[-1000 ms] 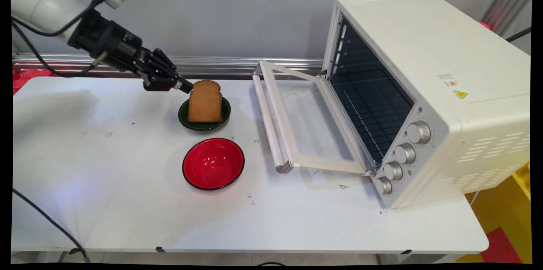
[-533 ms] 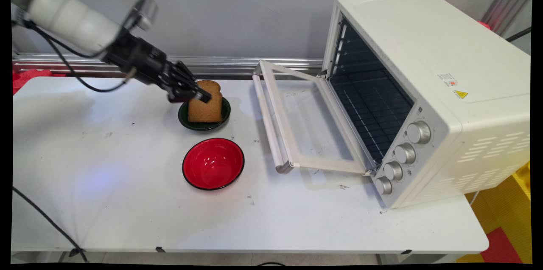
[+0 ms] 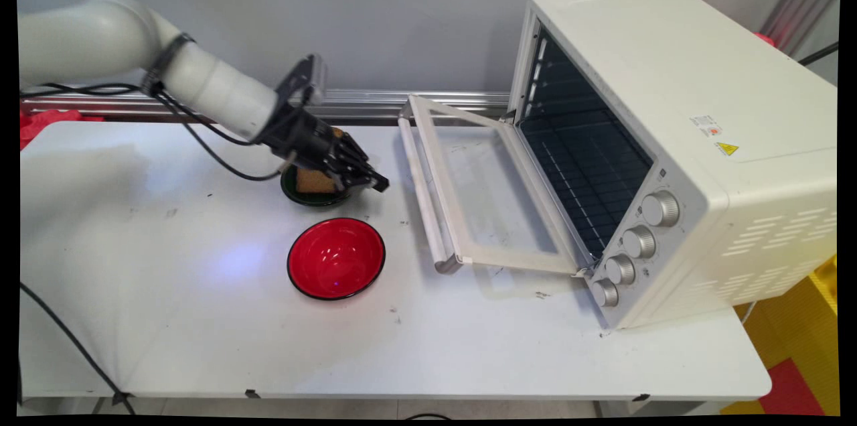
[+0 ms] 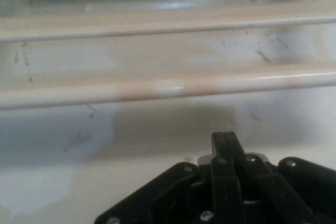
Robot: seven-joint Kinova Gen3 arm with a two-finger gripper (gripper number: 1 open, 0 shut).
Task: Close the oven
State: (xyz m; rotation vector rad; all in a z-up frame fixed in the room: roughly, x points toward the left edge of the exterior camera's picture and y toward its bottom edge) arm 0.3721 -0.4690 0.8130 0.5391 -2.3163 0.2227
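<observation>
My gripper (image 3: 379, 185) hangs low over the right rim of a small dark green plate (image 3: 299, 195), its fingers shut with nothing between them and pointing at the oven door. A brown slice of bread (image 3: 313, 181) rests on that plate, mostly hidden behind my hand. In the hand view, the shut fingertips (image 4: 223, 141) face the door's cream handle bar (image 4: 157, 89), which lies a short way ahead across the picture.
A red bowl (image 3: 336, 257) sits on the table in front of the green plate. A white toaster oven (image 3: 676, 138) stands at the right, its glass door (image 3: 492, 191) hanging open above the table and its handle (image 3: 420, 191) towards my hand.
My arm has swung right and down: the gripper went from left of the bread, across it, to the plate's right side, and now covers most of the slice.
</observation>
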